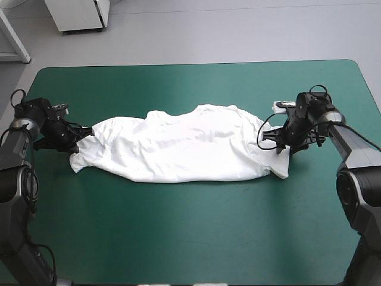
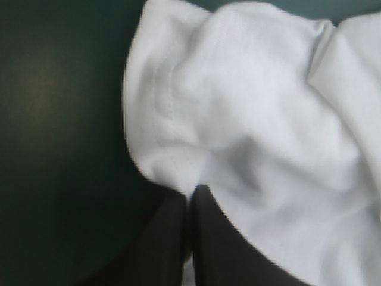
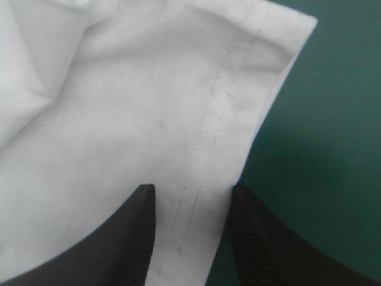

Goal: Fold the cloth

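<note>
Black fingers (image 2: 220, 250) of our left gripper (image 2: 191, 192) meet in a point, and a fold of the white T-shirt (image 2: 256, 119) is pinched at their tips, with a sliver of white showing between them lower down. Beyond that fold the cloth bulges in soft creases, and a stitched seam (image 2: 164, 89) runs along its edge next to the teal-green cover (image 2: 53, 119).

On our right gripper (image 3: 191, 193) the fingers (image 3: 128, 238) stand apart. A hemmed strip of the T-shirt (image 3: 119, 107) lies flat in the gap, and its line of stitching (image 3: 205, 131) runs away from the gripper toward a square corner (image 3: 303, 24). Bare cover (image 3: 333, 149) shows just beside the hem.

From above we see the T-shirt (image 1: 184, 149) stretched as a long rumpled band from left to right across the middle of the table (image 1: 178, 238), well apart from the near and far edges. Its left end is at the left gripper (image 1: 83, 136) and its right end at the right gripper (image 1: 280, 143). Both grippers sit low at the cover.
</note>
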